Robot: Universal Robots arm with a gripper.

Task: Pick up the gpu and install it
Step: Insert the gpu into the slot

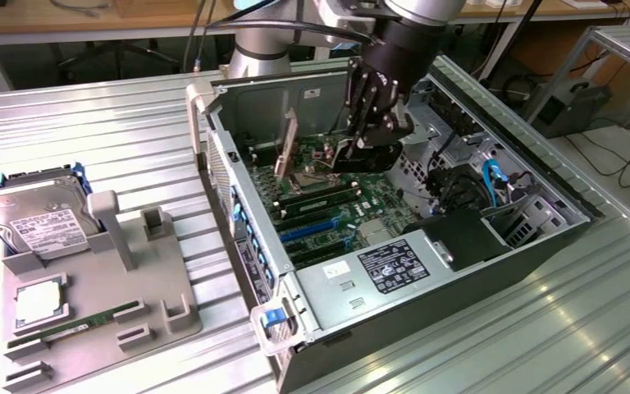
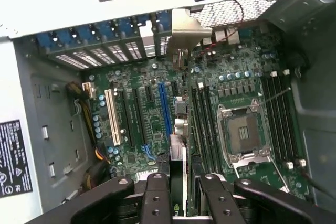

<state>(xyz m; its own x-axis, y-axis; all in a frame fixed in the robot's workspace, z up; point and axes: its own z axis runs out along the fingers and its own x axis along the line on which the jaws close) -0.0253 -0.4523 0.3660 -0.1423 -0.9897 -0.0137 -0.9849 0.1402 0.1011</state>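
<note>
We see the black jointed pincer (image 1: pixel 350 156) (image 2: pixel 182 179) drawn narrow on the top edge of the gpu (image 2: pixel 178 153), a thin dark card held on edge above the green motherboard (image 2: pixel 147 124). We cannot tell whether its lower edge is in a slot. On one side the long blue slot (image 2: pixel 164 106) runs just beside the card, and on the other the black memory slots (image 2: pixel 202 124) lie just as close, so there is little side room. The card's tan metal bracket (image 2: pixel 184 32) (image 1: pixel 289 144) stops short of the case's rear wall by the row of blue slot clips (image 2: pixel 105 35). Farther along the board sit the white slot (image 2: pixel 111 116) and the silver processor socket (image 2: pixel 242 132). The open grey computer case (image 1: pixel 326 328) walls the arm in on all sides, leaving only the top free. Well apart, toward the exterior view's left, a grey moulded tray (image 1: pixel 173 320) on the ribbed metal table (image 1: pixel 512 328) holds a silver hard drive (image 1: pixel 30 217) and a narrow green memory stick (image 1: pixel 85 316).
</note>
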